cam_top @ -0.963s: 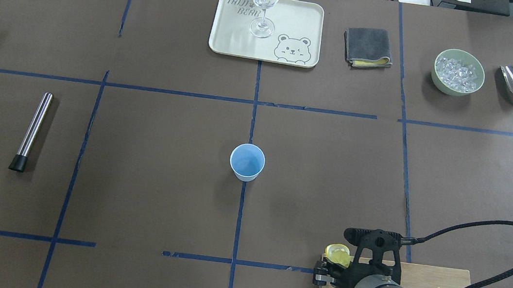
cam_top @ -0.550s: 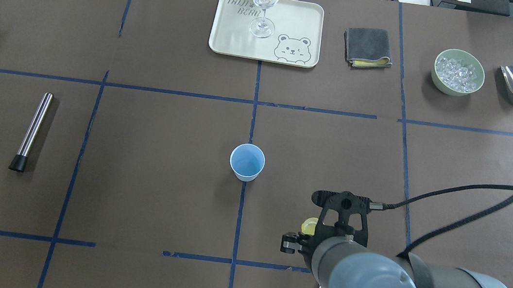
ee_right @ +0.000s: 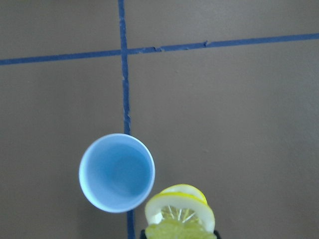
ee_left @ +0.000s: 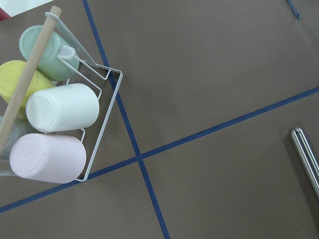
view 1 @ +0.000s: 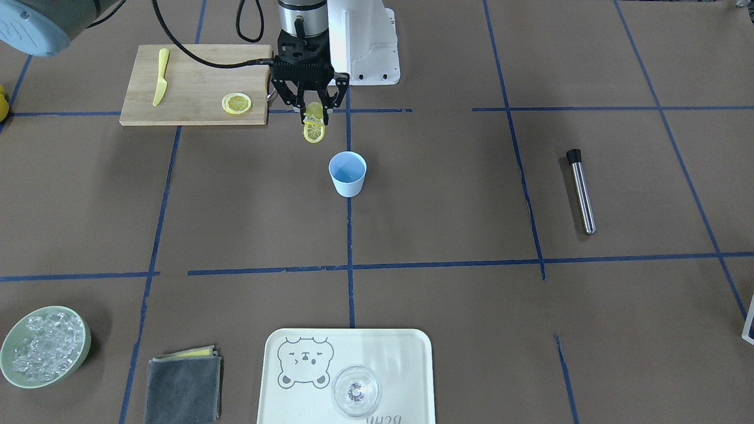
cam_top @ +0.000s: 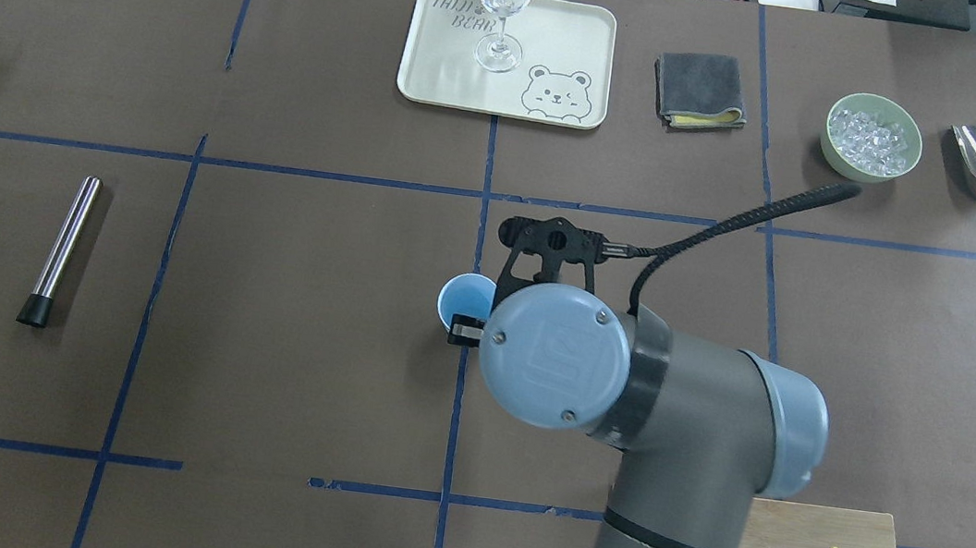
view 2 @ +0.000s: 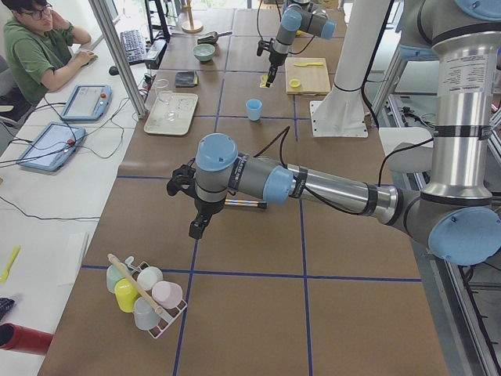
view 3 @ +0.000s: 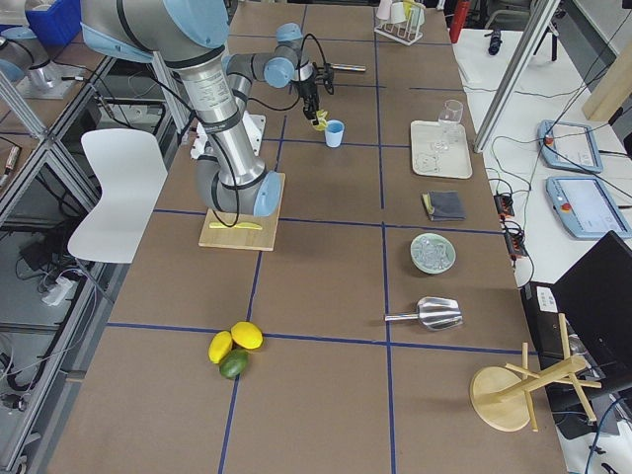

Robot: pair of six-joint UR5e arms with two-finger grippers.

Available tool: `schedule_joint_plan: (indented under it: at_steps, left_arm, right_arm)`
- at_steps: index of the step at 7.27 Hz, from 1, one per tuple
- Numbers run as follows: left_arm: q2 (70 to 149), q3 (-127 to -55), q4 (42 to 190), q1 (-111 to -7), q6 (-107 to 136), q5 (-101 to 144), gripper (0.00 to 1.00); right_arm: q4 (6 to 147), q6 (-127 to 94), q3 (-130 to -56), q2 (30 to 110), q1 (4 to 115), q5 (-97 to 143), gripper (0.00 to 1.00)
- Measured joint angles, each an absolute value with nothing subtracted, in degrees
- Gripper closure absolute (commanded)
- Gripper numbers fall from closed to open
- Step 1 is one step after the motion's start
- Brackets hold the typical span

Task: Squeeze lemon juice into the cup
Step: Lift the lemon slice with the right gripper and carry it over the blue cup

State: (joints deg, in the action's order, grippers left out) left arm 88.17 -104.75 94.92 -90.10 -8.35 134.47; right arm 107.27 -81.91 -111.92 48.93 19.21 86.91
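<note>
The light-blue cup (view 1: 347, 172) stands upright at the table's middle on a blue tape line. It also shows in the right wrist view (ee_right: 117, 173) and half hidden under the arm in the overhead view (cam_top: 457, 296). My right gripper (view 1: 314, 112) is shut on the lemon (view 1: 314, 131), cut face toward the front camera. It holds the lemon above the table just beside the cup, on the robot's side, not over the mouth (ee_right: 180, 215). My left gripper (view 2: 198, 227) hangs far off near a cup rack; I cannot tell whether it is open or shut.
A wooden cutting board (view 1: 194, 82) bears a thin lemon slice (view 1: 236, 103) and a yellow knife (view 1: 159, 84). A metal rod (view 1: 582, 191) lies to one side. A tray (view 1: 406, 365) with a glass (view 1: 356, 391), a folded cloth (view 1: 184, 383) and an ice bowl (view 1: 44, 345) stand farther off.
My right arm has carried the lemon from the cutting board forward and leftward to beside the cup. The cup has not moved.
</note>
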Motion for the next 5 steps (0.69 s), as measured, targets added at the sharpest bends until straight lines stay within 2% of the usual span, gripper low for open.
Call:
schedule_joint_plan:
  at_steps: [3, 5]
  left_arm:
    - [87.9, -104.6, 94.9, -90.1, -8.3, 134.5, 0.0]
    - [87.8, -104.6, 94.9, -90.1, -8.4, 134.5, 0.0]
  right_arm:
    - [104.9, -80.0, -98.1, 39.3, 22.8, 88.3, 0.54]
    - [103.4, -79.8, -95.0, 39.0, 23.1, 89.5, 0.54]
